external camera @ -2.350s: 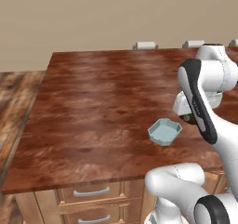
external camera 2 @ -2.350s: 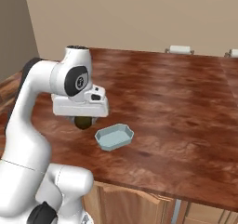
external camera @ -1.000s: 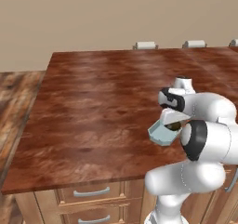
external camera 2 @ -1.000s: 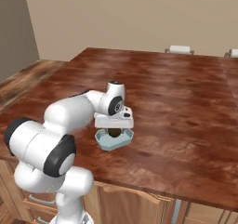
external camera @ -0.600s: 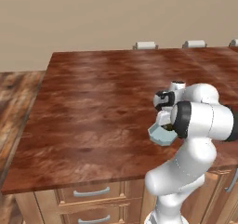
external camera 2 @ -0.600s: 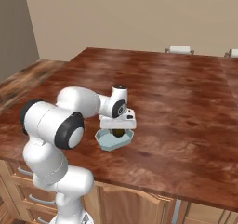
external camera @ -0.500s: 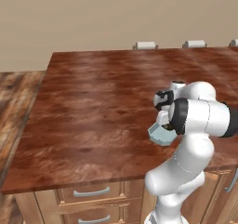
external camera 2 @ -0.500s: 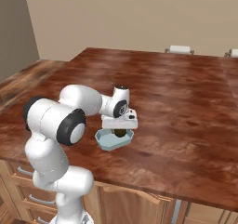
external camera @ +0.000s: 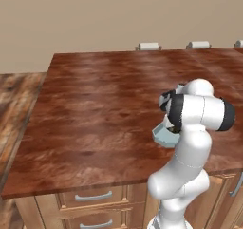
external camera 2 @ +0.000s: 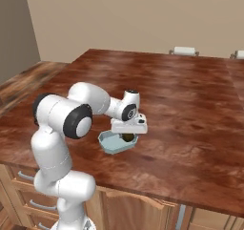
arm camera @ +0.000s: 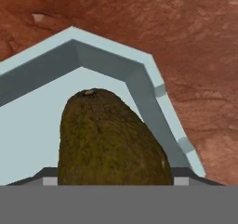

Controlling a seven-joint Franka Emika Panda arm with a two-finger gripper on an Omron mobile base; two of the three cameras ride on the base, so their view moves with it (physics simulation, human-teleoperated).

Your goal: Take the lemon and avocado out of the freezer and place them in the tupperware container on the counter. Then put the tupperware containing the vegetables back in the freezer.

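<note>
No legible text, label, brand, number or sign appears on any surface. The glossy reddish-brown wood-grain counter around the gripper carries grain pattern only. The pale blue translucent tupperware container beneath the gripper and the dark brown-olive avocado directly ahead of it are likewise unmarked.
</note>
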